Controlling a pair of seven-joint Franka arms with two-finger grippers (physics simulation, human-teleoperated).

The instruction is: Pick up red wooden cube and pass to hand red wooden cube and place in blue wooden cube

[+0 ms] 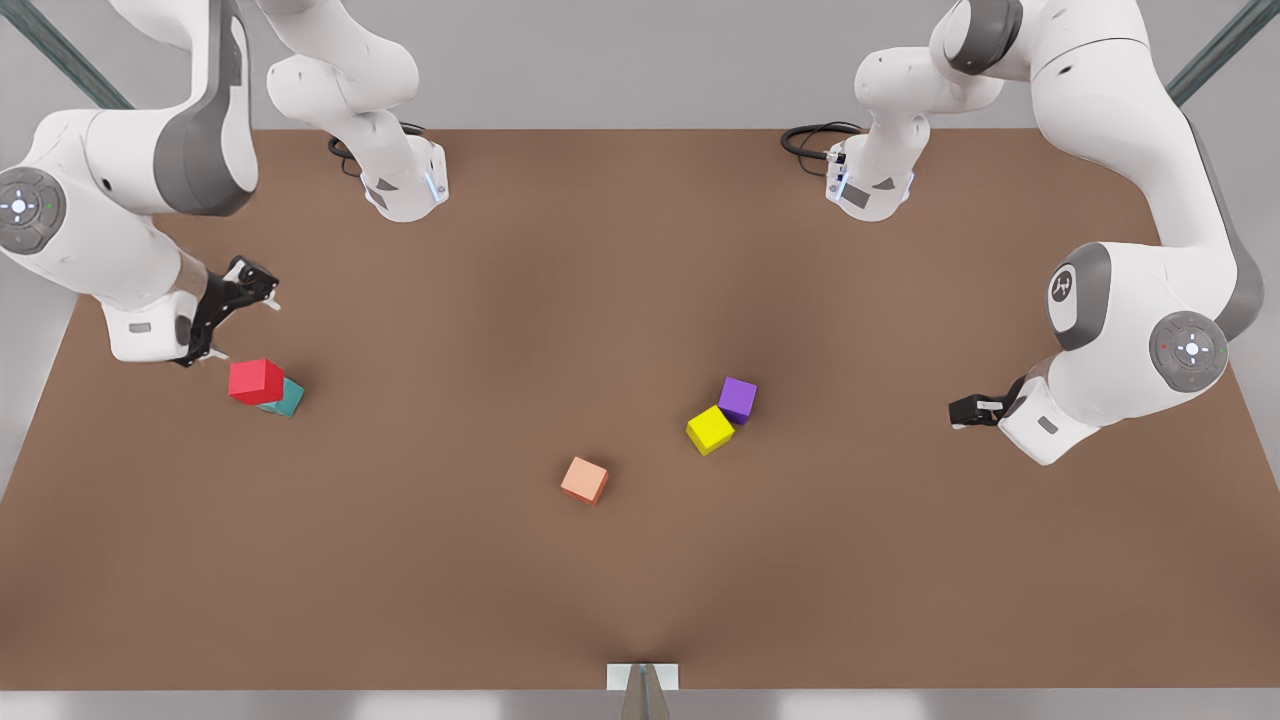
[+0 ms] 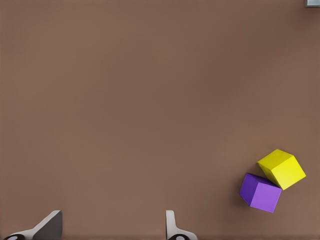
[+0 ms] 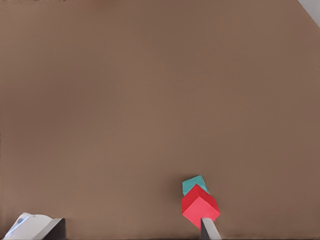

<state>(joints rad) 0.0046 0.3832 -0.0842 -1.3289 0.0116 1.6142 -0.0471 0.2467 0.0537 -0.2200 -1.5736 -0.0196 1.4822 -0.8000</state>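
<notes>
Red wooden cube sits on top of the blue wooden cube, skewed so only a teal corner shows past it; right wrist view gives the same stack, red wooden cube over the blue wooden cube. Judging by that, pick, handover and placement look done; what's left is backing off and confirming the stack holds, since the offset could let it slide. Right gripper hangs just beside the stack at the front view's left, fingers apart, holding nothing, not touching the cube. Left gripper waits well apart at the front view's right, fingers spread and empty, near the purple cube and yellow cube, which touch. Salmon cube lies alone mid-tabletop.
</notes>
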